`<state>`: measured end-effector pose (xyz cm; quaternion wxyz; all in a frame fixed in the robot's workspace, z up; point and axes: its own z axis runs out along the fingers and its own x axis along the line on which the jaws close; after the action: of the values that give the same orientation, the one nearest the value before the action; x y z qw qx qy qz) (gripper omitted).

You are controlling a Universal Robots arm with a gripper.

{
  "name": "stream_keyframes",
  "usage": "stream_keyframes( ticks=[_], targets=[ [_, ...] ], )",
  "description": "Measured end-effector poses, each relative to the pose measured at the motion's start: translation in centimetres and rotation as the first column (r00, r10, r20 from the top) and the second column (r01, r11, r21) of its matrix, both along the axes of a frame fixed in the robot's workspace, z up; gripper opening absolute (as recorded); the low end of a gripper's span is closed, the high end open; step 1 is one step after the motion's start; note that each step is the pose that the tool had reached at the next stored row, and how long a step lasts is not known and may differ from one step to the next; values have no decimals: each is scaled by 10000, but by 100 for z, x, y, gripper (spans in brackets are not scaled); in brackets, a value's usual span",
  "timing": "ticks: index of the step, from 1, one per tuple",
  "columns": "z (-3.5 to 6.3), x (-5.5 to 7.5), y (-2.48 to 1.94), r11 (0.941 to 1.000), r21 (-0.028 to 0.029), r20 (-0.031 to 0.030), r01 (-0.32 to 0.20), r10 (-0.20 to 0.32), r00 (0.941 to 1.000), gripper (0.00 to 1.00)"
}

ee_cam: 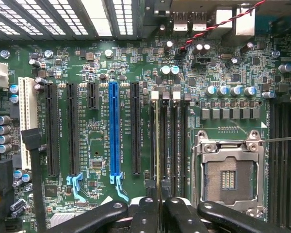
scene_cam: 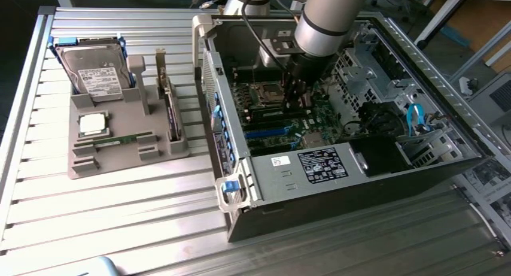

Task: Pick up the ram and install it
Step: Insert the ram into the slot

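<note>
**Item: memory stick at its slot, seating in hand**

Step, judged: pressing the ram point(ee_cam: 158, 145) home; the arm reaches down into the open computer case point(scene_cam: 319, 165), and the gripper point(ee_cam: 158, 201) is closed on the stick's top edge, fingers point(ee_cam: 144, 213) pinching from either side; in the exterior view the gripper point(scene_cam: 297, 99) hangs over the middle of the motherboard point(ee_cam: 102, 63).

Where the ram is: on edge, a thin pale line along one of the memory slots point(ee_cam: 177, 145), between the long black card slots and the CPU socket point(ee_cam: 228, 177); whether it is fully seated cannot be told.

Doing it well, as a judgement: keep the stick upright and true to the slot's length; press straight down and evenly so both ends go in together; watch the white end latch point(ee_cam: 155, 95); any tilt risks jamming it or straining the board.

Containers, largest first:
- computer case: motherboard, drive cage, wiring, a blue cable;
- grey tray point(scene_cam: 88, 162), at the exterior view's left, well apart from the case: hard drive point(scene_cam: 96, 72) propped at its far end; a card point(scene_cam: 169, 105) standing on edge; square silver chip point(scene_cam: 93, 124); a second green stick point(scene_cam: 119, 139) standing on edge.
</note>
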<state>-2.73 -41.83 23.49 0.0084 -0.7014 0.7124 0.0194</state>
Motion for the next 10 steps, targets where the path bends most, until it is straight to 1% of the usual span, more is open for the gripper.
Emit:
stream_keyframes(
  ticks=[9,10],
  targets=[
    [-9,0,-2,10000,-2,1,1,-1,10000,12],
    [-12,-1,-2,10000,-3,-6,3,-3,10000,12]
  ],
)
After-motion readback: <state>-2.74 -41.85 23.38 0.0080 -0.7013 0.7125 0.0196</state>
